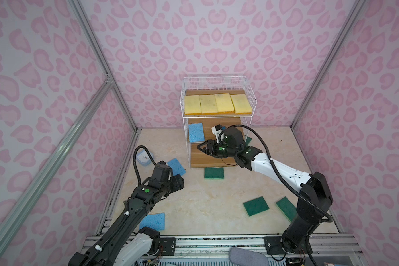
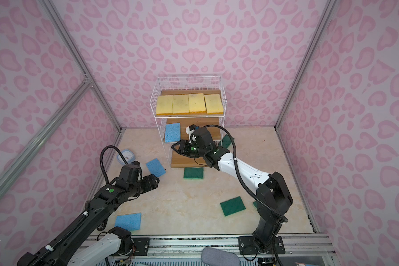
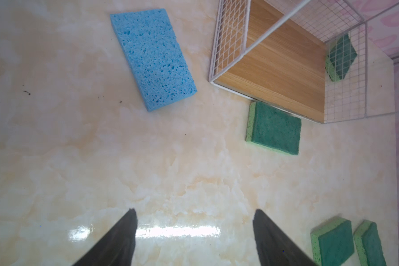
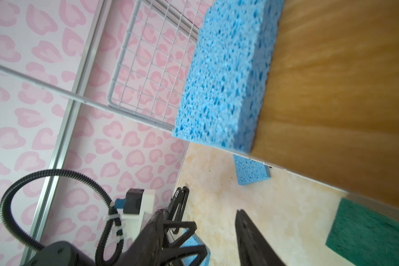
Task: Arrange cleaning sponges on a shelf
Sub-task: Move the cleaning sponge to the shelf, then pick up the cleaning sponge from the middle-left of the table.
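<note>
The shelf stands at the back with several yellow sponges on its top board. One blue sponge lies at the left of the middle board. My right gripper hovers open and empty at that board's front edge. My left gripper is open and empty over bare floor, short of a second blue sponge. A third blue sponge lies near the front left. Several green sponges lie on the floor, the nearest just before the shelf.
A small light-blue clock sits by the left wall. Two green sponges lie near the right arm's base, another beside the shelf's right side. Pink walls close in three sides; a metal rail runs along the front.
</note>
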Tool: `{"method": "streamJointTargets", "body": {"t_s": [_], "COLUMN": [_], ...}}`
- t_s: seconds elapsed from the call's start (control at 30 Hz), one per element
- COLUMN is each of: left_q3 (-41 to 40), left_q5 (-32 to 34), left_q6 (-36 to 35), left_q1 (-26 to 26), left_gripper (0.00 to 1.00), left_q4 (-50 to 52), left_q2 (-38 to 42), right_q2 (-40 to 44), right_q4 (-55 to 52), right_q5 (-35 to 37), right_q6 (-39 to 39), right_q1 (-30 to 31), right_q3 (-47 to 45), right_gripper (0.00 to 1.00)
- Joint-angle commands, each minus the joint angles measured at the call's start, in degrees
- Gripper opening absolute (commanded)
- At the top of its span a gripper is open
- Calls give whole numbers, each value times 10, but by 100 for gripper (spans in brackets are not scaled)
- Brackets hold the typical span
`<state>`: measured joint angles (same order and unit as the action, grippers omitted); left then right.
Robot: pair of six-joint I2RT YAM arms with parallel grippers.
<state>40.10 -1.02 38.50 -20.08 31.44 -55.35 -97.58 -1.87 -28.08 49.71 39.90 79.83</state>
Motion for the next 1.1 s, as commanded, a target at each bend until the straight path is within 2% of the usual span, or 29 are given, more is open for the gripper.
{"method": "streamJointTargets", "body": {"t_s": [0.0, 0.2, 0.53, 0.87, 1.07], "left_q3": [-1, 2, 63, 94, 102], "left_q5": [5, 14, 46, 52, 45], "left_q6": [22, 42, 45, 50, 57], "left_q1": [15, 52, 75, 94, 95], "left_gripper": [71, 67, 64, 59, 52], "left_q4": [-60, -122, -163, -193, -219], "left_q2": [-42, -144, -281, -374, -419], "right_q2": [26, 90, 192, 295, 334], "right_q4": [20, 13, -18, -68, -93], "right_q5": [0, 2, -12, -23, -25], "right_q6": [-17, -41, -60, -75, -79], "right_q1": [4, 7, -18, -88, -119], "right_q3": [-37, -116, -214, -285, -308], "right_gripper": [55, 61, 63, 64, 64]}}
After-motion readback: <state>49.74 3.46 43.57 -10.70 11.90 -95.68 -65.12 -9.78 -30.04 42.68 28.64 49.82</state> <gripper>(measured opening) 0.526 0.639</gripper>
